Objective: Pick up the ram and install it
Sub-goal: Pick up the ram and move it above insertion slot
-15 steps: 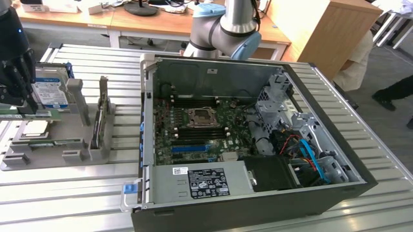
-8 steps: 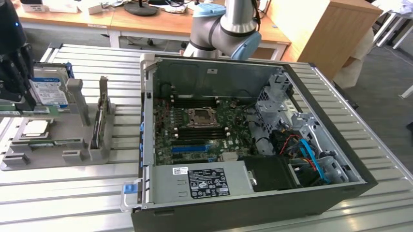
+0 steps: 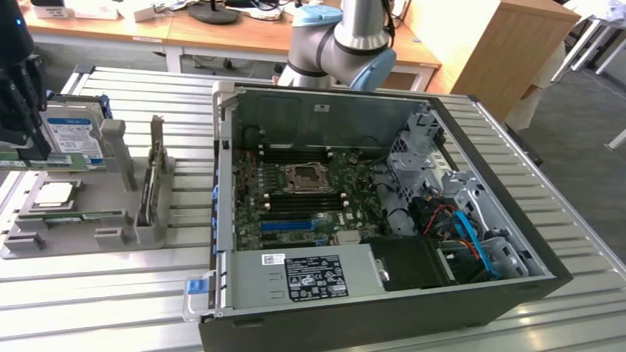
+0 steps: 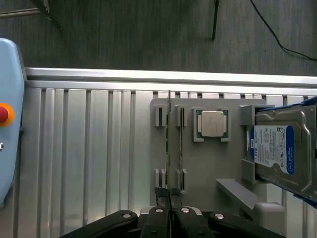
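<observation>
The ram (image 3: 154, 173) is held on edge above its grey holder (image 3: 69, 242) at the exterior view's left, beside the open case (image 3: 293, 117), already lifted. The gripper (image 4: 170, 220) has its jaws closed on the ram, so only installing remains.

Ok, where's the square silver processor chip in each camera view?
Exterior view: the processor chip sits in the gray holder at the exterior view's left, just below the hard drive.
Wrist view: the processor chip lies on the same holder, beside the hard drive.
Shared landmark: the hard drive's blue-white label.
</observation>
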You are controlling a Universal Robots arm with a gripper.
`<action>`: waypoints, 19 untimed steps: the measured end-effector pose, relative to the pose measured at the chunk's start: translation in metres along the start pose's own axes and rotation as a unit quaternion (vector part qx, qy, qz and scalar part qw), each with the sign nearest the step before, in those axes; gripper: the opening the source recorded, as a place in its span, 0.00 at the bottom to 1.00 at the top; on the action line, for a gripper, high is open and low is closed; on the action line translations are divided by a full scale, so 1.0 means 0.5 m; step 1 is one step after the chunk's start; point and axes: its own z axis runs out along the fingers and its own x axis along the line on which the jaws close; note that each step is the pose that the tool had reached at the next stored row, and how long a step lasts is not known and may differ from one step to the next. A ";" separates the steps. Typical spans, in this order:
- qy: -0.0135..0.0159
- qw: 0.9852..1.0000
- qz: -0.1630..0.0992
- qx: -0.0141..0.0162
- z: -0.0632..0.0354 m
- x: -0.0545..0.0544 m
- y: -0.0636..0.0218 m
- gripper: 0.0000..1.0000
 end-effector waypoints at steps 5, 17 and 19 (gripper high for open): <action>0.000 1.000 0.000 0.000 -0.015 0.000 0.001 0.12; 0.000 1.000 0.000 0.000 -0.058 -0.001 0.002 0.12; 0.000 1.000 0.000 0.000 -0.065 -0.002 0.003 0.12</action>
